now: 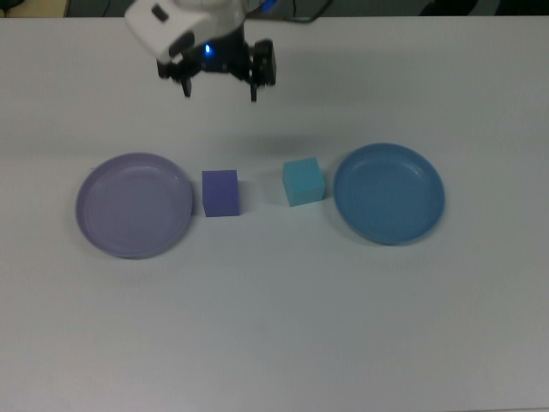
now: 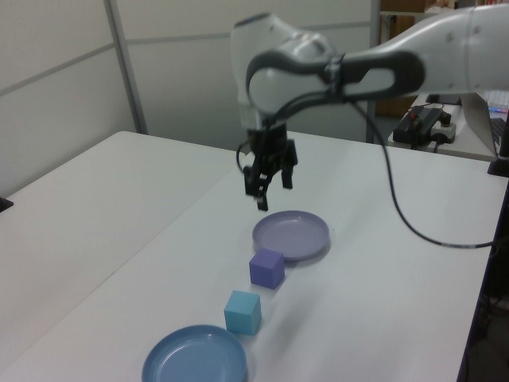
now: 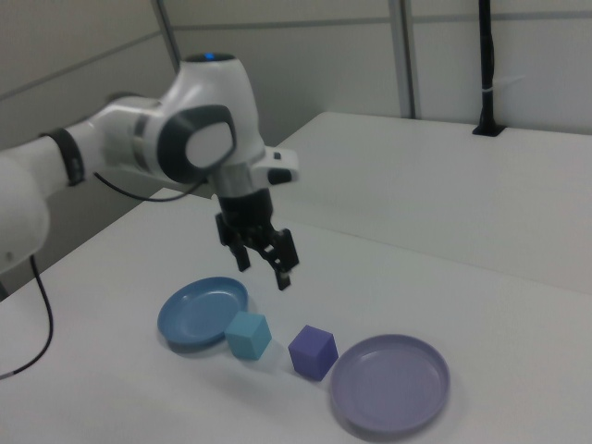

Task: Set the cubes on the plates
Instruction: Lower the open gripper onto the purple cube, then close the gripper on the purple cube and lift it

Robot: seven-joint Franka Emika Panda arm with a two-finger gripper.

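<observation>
The claw (image 1: 220, 89) hangs empty with fingers apart above the white bench (image 1: 274, 326), so I'd judge it must drop onto the purple-blue cube (image 1: 220, 193) beside the top view's left lavender plate (image 1: 103, 232).

Cubes (image 1: 220, 192) matt – plates (image 1: 133, 204) smooth, faint sheen – table (image 1: 274, 326) matt.

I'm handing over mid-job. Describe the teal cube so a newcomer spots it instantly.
On the white table, two cubes lie in a row between two plates. In the top view, the teal cube sits just left of the blue plate, apart from it. Its neighbour, the purple cube, is darker and lies beside the lavender plate.
</observation>
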